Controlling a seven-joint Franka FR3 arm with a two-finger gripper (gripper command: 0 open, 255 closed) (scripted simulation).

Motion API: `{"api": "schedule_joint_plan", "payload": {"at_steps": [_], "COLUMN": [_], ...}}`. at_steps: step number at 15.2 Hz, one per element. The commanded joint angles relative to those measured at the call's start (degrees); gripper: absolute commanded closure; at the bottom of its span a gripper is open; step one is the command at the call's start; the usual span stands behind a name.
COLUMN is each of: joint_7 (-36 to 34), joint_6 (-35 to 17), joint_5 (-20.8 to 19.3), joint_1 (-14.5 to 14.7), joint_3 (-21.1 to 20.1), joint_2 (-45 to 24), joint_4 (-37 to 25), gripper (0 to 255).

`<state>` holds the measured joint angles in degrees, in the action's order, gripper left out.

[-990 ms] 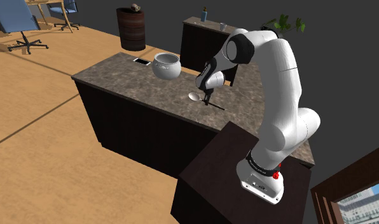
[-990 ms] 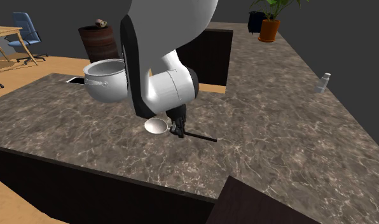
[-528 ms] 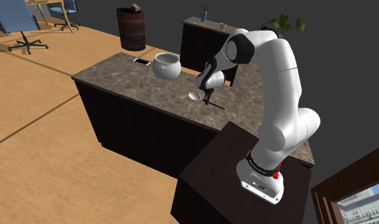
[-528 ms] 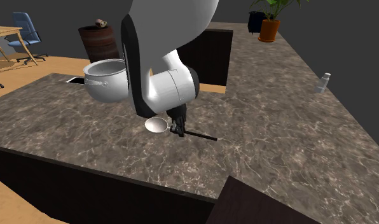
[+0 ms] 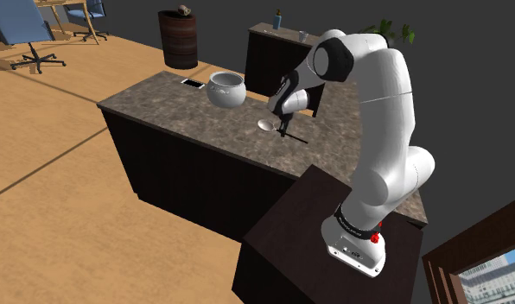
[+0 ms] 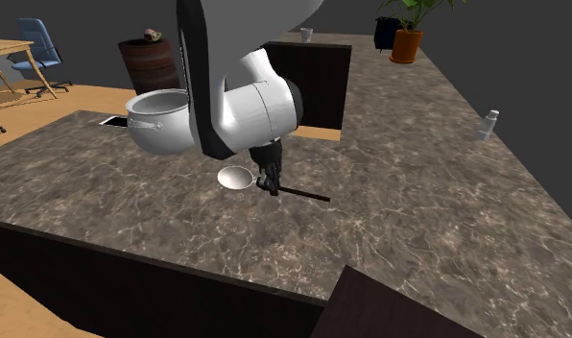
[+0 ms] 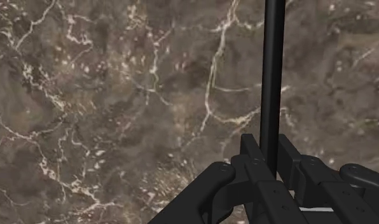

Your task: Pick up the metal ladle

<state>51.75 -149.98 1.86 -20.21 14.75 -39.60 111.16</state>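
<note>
Hand: the black gripper [image 6: 268,182] points straight down at the counter [image 6: 418,202], its two fingers [image 7: 252,159] clamped on the ladle's thin black handle.
Ladle: the ladle [image 6: 236,177] is near the middle of the brown marbled counter, with its pale round bowl on the pot's side of the gripper and its dark handle running out the other way, roughly level.
Grip point: the fingers take the handle close behind the bowl, not at its far end. That is probably to keep the heavier bowl near the hand, so the ladle tips less.
Wrist view: the handle [image 7: 271,76] runs straight out from between the fingertips over bare marble, lying squarely across the jaws.
Contact with counter: the ladle is on the surface or only just above it; the pictures do not settle which.
Pot: a pale two-handled pot [image 6: 159,123] stands on the counter near the ladle, apart from it and out of a vertical lift's way.
Stage: the grasp looks made, and the lift is at most barely begun.
Next: a straight rise, wrist kept level.
Risk: the slim, smooth handle could swivel between the pads, letting the bowl droop.
</note>
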Motion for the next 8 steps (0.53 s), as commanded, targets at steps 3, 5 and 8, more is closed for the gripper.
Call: {"api": "schedule_joint_plan", "payload": {"at_steps": [3, 5, 8], "joint_7": [-0.1, -0.1, -0.1], "joint_6": [2.0, 3.0, 3.5], "joint_5": [-0.5, -0.8, -0.9], "joint_1": [0.6, 0.8, 0.9], "joint_3": [0.6, 0.9, 1.1], "joint_2": [2.9, 4.2, 5.0], "joint_4": [1.0, 1.3, 1.4], "gripper": [255, 255, 255]}}
